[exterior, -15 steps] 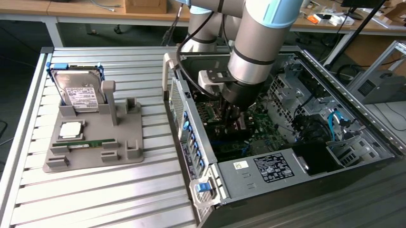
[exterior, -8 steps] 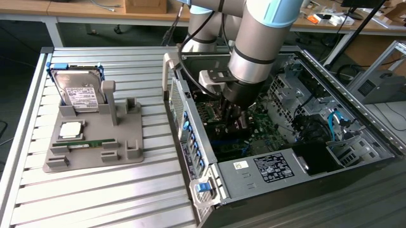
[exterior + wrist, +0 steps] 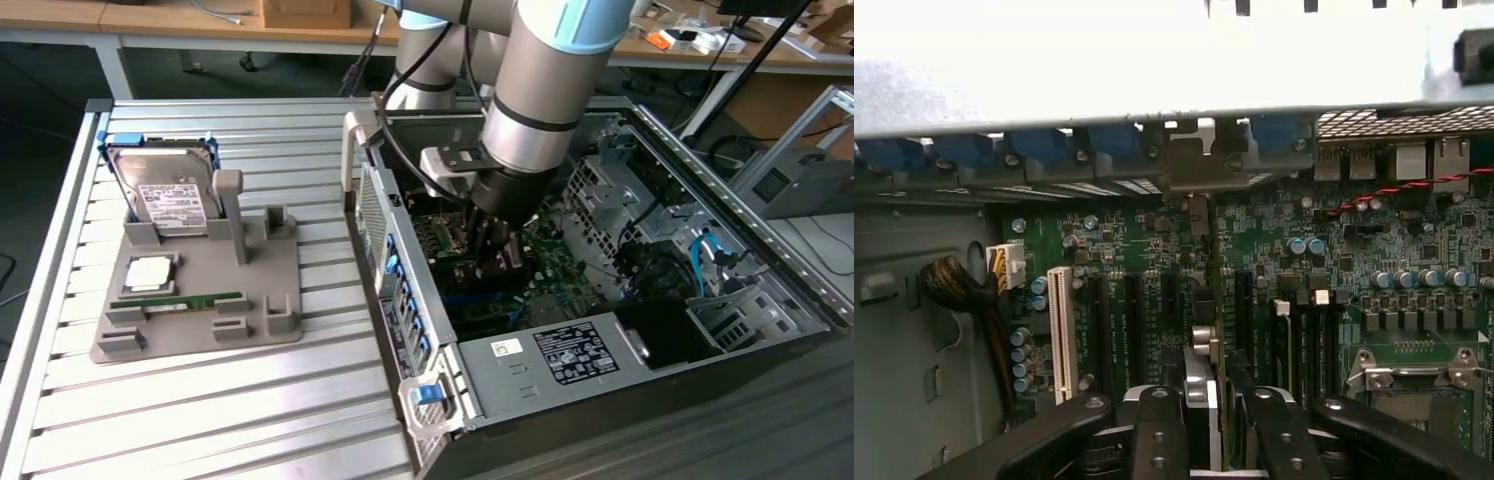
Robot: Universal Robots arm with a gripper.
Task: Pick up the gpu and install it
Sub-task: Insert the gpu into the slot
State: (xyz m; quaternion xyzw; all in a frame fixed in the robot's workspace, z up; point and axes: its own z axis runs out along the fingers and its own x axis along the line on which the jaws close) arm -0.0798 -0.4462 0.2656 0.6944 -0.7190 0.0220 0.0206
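I am holding the gpu (image 3: 1206, 300) edge-on in the gripper (image 3: 1211, 420), jaws part-closed on it, inside the computer case (image 3: 747, 290), above the motherboard (image 3: 1414, 330). I am keeping the card upright and aligned with its slot for even seating.

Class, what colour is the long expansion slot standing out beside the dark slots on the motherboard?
White, clearest in the wrist view.

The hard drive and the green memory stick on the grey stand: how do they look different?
The hard drive is a boxy silver block with a white label; the memory stick is a slim green strip. The hard drive stands up on edge at the far end of the grey stand; the memory stick lies low and lengthwise nearer the front. Both rest in the stand, outside the computer case.
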